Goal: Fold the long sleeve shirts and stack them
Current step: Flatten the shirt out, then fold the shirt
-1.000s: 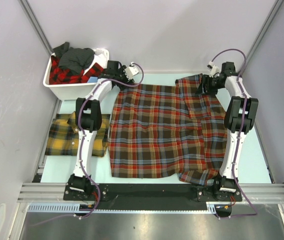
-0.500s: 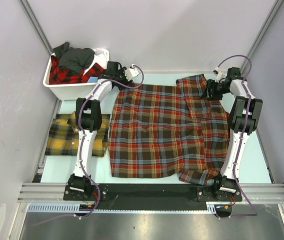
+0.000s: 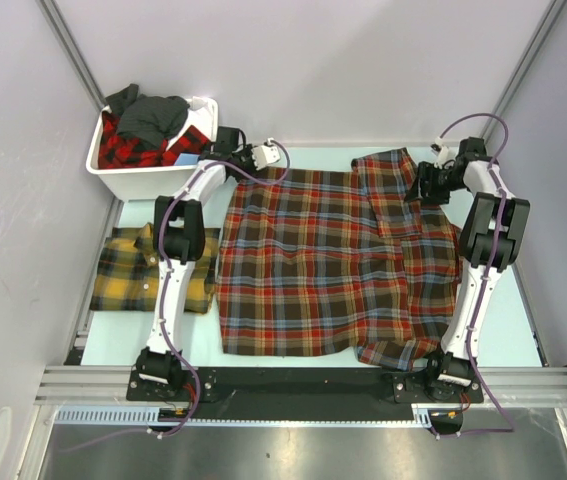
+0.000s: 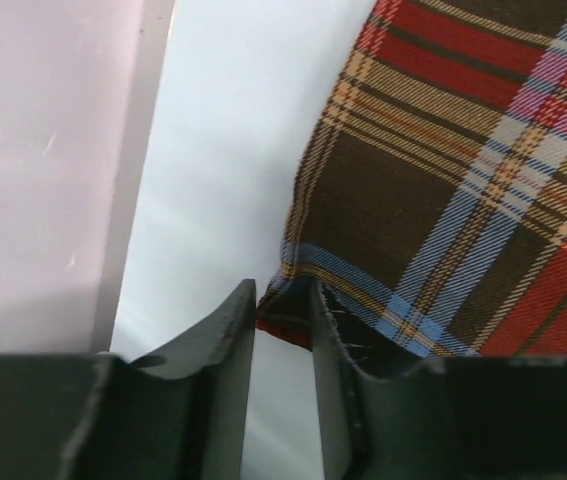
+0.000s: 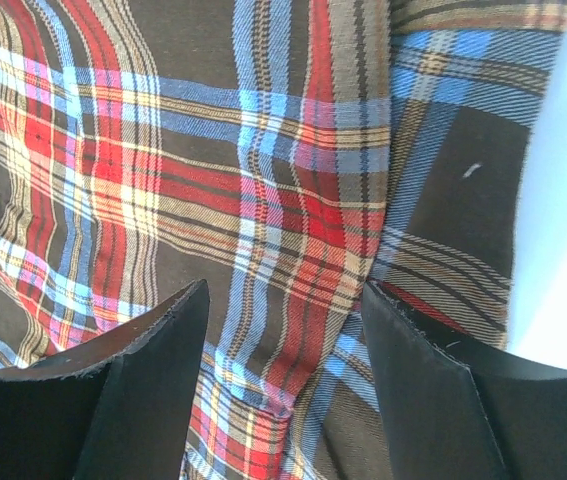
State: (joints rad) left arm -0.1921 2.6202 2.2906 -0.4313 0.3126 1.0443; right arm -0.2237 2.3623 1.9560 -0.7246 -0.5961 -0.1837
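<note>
A red-brown plaid long sleeve shirt (image 3: 313, 260) lies spread flat on the pale table (image 3: 523, 310), its right sleeve folded in along the right side. My left gripper (image 3: 271, 157) is at its far left corner. In the left wrist view the jaws stand narrowly apart with the shirt corner (image 4: 288, 312) between the tips of the left gripper (image 4: 283, 300). My right gripper (image 3: 429, 186) hovers over the far right part of the shirt. It is wide open in the right wrist view (image 5: 283, 300), with the plaid cloth (image 5: 293, 200) below. A folded yellow-and-dark-green shirt (image 3: 153, 270) lies at the left.
A white bin (image 3: 113, 175) at the back left holds red-black plaid and dark grey clothes (image 3: 148, 125). Pale walls close in the back and both sides. The left arm reaches over the yellow shirt.
The left gripper stayed at the shirt's far left corner and its jaws narrowed. The right gripper drifted right along the shirt's far right edge, staying open.
</note>
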